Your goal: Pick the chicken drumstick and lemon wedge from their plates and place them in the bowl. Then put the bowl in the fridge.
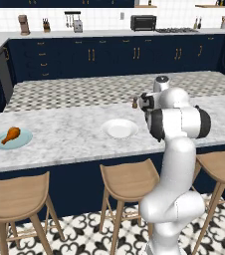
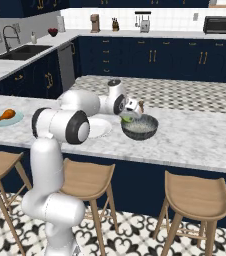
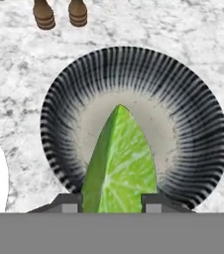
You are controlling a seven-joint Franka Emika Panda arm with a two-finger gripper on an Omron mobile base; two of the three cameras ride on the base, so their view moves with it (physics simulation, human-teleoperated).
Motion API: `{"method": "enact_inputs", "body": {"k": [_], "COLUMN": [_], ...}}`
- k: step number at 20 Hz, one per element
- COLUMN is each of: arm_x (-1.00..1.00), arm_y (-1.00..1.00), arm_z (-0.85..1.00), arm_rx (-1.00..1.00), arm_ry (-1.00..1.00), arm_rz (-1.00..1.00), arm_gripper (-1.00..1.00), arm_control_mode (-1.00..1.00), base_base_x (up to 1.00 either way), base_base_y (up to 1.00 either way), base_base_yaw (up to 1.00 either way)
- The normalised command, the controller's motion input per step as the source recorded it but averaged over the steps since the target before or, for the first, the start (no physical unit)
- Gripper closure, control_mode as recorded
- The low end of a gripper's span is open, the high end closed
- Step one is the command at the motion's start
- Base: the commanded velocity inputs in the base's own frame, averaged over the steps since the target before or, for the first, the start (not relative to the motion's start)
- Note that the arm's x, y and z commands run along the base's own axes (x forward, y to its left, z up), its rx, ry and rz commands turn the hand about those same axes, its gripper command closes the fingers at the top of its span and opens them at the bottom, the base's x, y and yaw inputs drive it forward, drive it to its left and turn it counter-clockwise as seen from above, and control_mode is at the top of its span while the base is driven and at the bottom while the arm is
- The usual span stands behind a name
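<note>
Gripper (image 3: 112, 201) pinches the lemon wedge (image 3: 120, 163) between narrow jaws right above the bowl (image 3: 193, 104) — wedge not dropped yet, chicken drumstick (image 1: 11, 134) on its blue plate (image 1: 25, 141) far left, white plate (image 1: 120, 129) bare — fridge step untouched.

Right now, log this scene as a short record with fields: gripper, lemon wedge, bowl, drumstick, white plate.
gripper: shut on the lemon wedge, poised over the bowl
lemon wedge: held between the fingertips, above the bowl's inside
bowl: upright on the marble counter, nothing inside yet
chicken drumstick: lying on the blue plate
white plate: bare, beside the bowl
</note>
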Motion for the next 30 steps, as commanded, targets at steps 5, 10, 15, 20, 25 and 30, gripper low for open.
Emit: {"method": "enact_inputs", "body": {"k": [5, 10, 15, 20, 25, 30], "arm_x": [0.27, 0.00, -0.85, -1.00, -1.00, -1.00], "arm_y": [-0.07, 0.00, 0.00, 0.05, 0.39, 0.51], "arm_z": [-0.24, 0.02, 0.62, 0.83, 0.69, 0.06], "arm_rx": [-0.01, 0.00, 0.14, 0.17, 0.05, 0.00], "arm_ry": [-0.02, 0.00, 0.02, 0.07, 0.11, 0.01], "arm_rz": [0.00, 0.00, -0.05, -0.06, -0.01, 0.00], "arm_gripper": [-1.00, -1.00, -1.00, -1.00, -1.00, -1.00], "arm_control_mode": [-1.00, -1.00, -1.00, -1.00, -1.00, -1.00], "base_base_x": [0.00, 0.00, 0.00, 0.00, 0.00, 0.00], "base_base_y": [0.00, 0.00, 0.00, 0.00, 0.00, 0.00], "base_base_yaw": [0.00, 0.00, 0.00, 0.00, 0.00, 0.00]}}
